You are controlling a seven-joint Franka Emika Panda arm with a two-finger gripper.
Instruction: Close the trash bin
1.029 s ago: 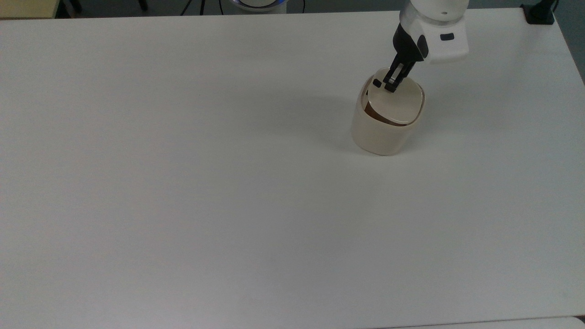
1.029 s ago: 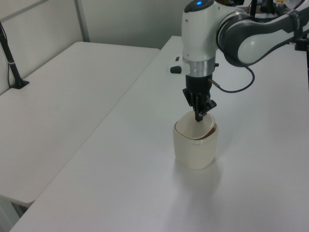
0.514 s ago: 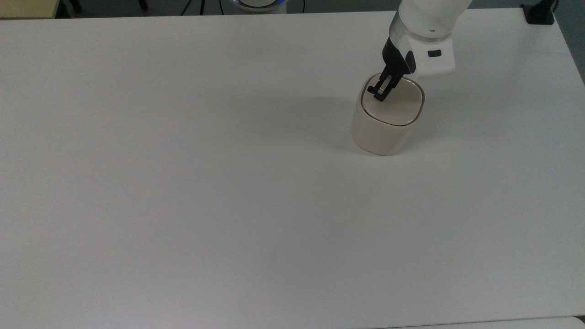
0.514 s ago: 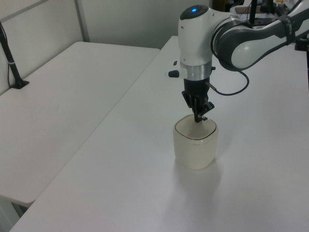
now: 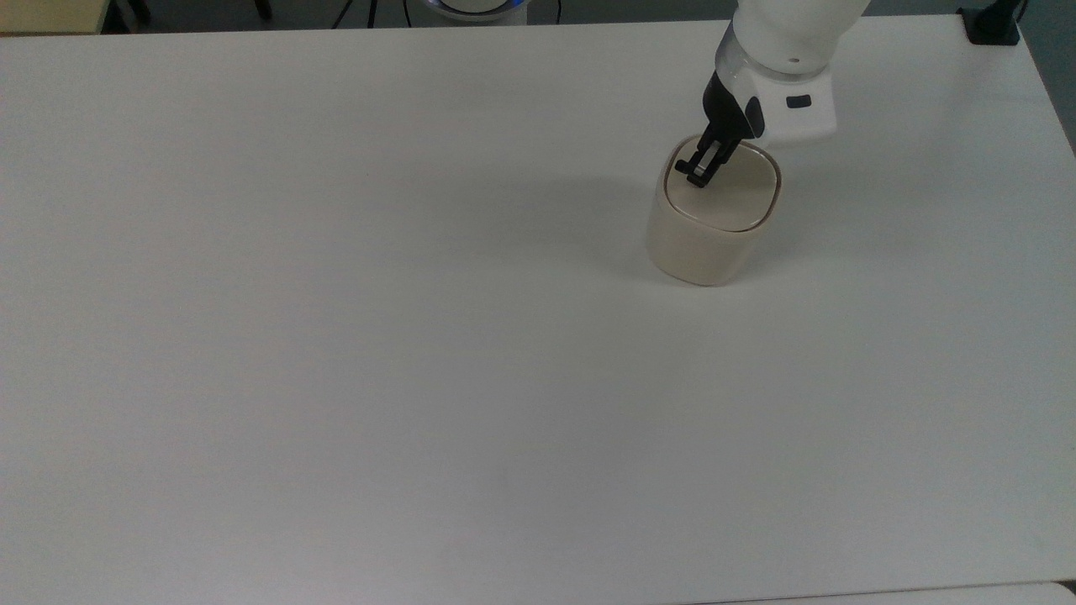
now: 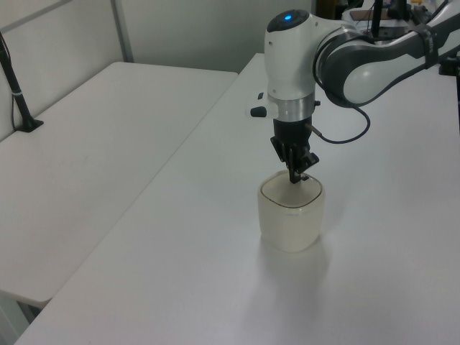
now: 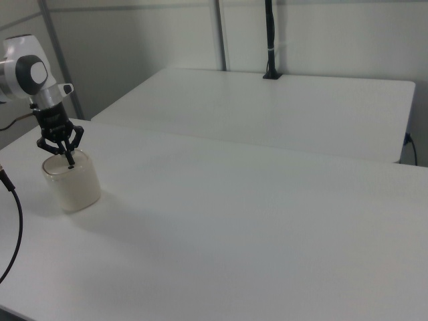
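Looking down from the top view, I see the trash bin [image 5: 713, 220] standing upright on the white table [image 5: 336, 336] toward the top view's upper right, its lid [image 5: 727, 197] lying flat; my gripper [image 5: 697, 175] has its fingers pressed together, tips touching the lid near its edge on the top view's left

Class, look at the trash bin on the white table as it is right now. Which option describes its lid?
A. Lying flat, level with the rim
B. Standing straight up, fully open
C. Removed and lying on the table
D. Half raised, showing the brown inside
A: the lid of the trash bin lies flat within the rim, with the end effector on its top.
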